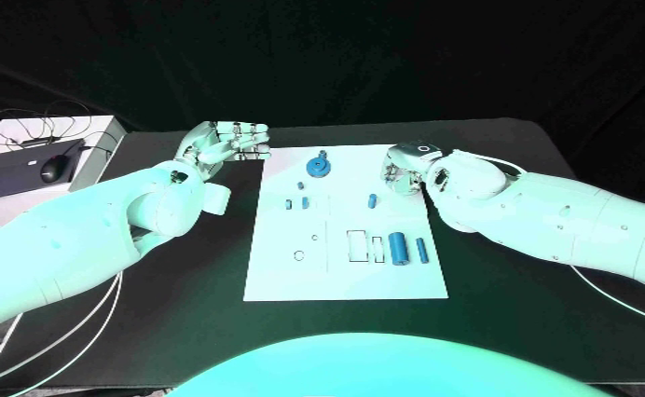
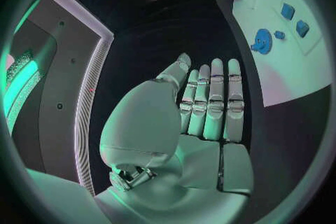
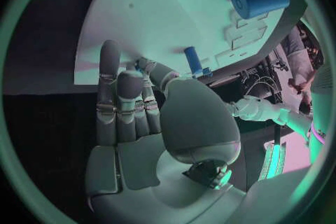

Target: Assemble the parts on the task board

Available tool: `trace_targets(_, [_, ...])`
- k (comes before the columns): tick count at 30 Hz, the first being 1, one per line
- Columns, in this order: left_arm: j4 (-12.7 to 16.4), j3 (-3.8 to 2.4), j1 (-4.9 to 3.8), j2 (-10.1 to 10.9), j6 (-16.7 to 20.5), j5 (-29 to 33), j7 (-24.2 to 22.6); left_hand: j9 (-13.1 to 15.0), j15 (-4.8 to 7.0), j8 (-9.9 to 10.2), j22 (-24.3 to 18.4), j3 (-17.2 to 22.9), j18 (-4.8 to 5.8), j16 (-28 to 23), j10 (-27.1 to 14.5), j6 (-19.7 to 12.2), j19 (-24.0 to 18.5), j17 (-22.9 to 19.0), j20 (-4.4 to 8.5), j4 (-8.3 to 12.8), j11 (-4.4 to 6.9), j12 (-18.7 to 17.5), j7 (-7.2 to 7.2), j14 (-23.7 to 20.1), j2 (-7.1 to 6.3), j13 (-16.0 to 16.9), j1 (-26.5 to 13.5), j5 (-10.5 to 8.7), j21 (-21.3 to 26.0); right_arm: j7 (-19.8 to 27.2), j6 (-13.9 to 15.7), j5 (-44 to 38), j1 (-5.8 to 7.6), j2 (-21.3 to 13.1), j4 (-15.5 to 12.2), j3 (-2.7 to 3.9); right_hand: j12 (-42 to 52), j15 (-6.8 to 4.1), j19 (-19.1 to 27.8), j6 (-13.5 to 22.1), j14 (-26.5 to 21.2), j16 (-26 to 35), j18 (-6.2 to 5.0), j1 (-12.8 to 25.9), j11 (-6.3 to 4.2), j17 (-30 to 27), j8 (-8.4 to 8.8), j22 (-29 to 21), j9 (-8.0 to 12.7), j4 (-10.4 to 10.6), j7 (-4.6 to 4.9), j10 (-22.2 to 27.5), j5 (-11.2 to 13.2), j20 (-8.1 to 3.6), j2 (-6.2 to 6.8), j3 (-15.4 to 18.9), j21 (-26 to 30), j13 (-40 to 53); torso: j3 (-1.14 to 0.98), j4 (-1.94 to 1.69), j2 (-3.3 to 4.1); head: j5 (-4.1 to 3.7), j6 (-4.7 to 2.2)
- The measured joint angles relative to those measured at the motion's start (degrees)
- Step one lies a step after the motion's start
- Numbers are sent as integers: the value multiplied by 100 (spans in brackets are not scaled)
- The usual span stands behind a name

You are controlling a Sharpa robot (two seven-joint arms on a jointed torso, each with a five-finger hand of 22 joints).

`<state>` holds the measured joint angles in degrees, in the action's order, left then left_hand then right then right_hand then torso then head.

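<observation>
Right hand [image 1: 407, 171] hovers empty, fingers nearly closed, beside the small blue peg [image 1: 373, 200]; left hand [image 1: 224, 143] open, off the board [image 1: 282, 276].

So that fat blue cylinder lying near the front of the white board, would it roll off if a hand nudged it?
Probably, if pushed sideways: the blue cylinder is round and lies on its side on the flat task board. It looks like a rigid, smooth part, so it may slip in a loose grip. Both the left hand and right hand hold nothing.

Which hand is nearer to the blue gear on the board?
The right hand looks slightly nearer. The left hand hovers open off the board's left edge, level with the gear. The right hand is at the board's right edge.
</observation>
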<state>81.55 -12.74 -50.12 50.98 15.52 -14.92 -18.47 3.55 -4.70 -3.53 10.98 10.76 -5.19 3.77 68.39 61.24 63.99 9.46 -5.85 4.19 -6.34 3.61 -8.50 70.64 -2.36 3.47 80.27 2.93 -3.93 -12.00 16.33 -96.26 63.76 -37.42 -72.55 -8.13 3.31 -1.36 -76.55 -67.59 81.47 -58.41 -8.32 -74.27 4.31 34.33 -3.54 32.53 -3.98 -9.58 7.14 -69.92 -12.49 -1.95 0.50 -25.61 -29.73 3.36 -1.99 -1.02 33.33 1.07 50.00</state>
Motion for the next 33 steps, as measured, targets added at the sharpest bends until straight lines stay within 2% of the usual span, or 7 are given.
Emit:
trace_targets(16, [-53,0,0,2,9,0,9,0,0,0,-15,24,0,0,-22,0,0,-1,0,24,-22,0,0,0,0,0,0,0,0,8,418,31,-48,-101,-113,-27,-2,0,0,-22,0,0,47,7,19,26,2,185,-1,-40,19,-20,33,0,-7,-24,83,6,-2,0,0,-41,0])
trace_targets(27, [-104,0,0,3,12,0,23,0,0,0,-17,40,0,0,-21,-21,0,-2,0,40,-21,0,-20,0,0,0,0,0,0,34,580,152,-13,-249,-323,15,-23,0,-20,-21,0,1,35,16,19,41,14,249,-1,-41,19,-20,54,-19,-16,-23,123,2,-3,4,-1,-30,0])
trace_targets(33, [-129,0,0,7,12,0,36,0,0,0,-28,40,0,0,-21,-20,-1,-2,0,40,-21,0,-20,0,0,0,0,0,0,53,580,276,32,-425,-579,52,-30,0,-20,-19,0,1,36,16,19,41,0,249,-3,-41,19,-20,62,-19,-16,-23,123,-3,-5,1,0,-16,0])
